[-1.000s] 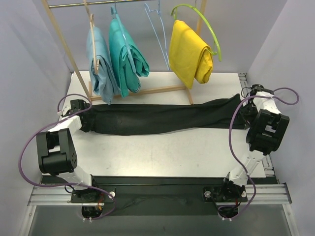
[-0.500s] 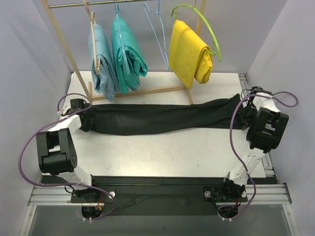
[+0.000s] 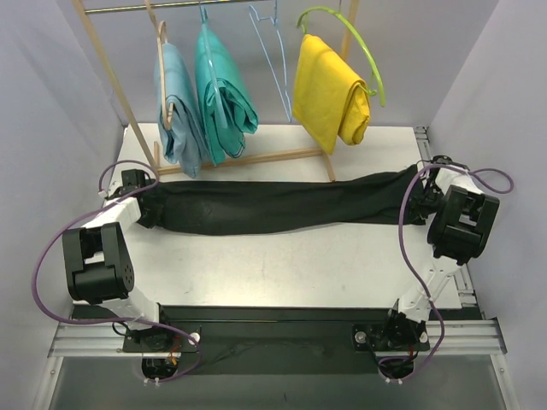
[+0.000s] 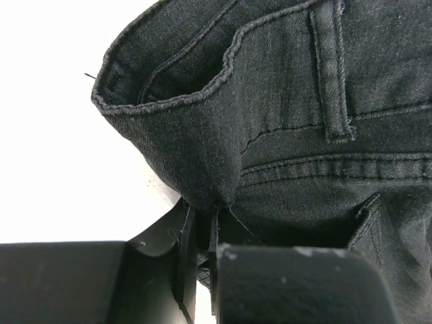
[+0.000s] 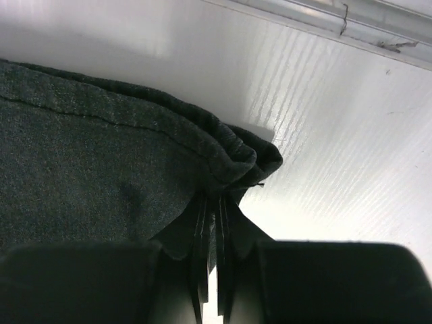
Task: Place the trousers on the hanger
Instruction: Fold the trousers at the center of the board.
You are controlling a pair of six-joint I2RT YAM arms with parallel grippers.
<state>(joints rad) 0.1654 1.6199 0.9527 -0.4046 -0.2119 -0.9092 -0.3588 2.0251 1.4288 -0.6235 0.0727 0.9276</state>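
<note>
The black trousers lie stretched left to right across the white table. At their left end, my left gripper is shut on the waistband; the wrist view shows the waistband fold pinched between the jaws of the left gripper. My right gripper is shut on the trousers' right end, and its wrist view shows the hem bunched between the narrow jaws of the right gripper. The thin light-blue wire hanger hangs bare on the rack, between the teal and yellow garments.
A wooden rack stands at the back of the table. On it hang a light-blue garment, teal trousers, and yellow trousers on a lime-green hanger. A metal rail runs along the table's right edge.
The right gripper has closed on the right end of the trousers and shifted slightly. The teal garment has swung a little. The left arm has not moved.
</note>
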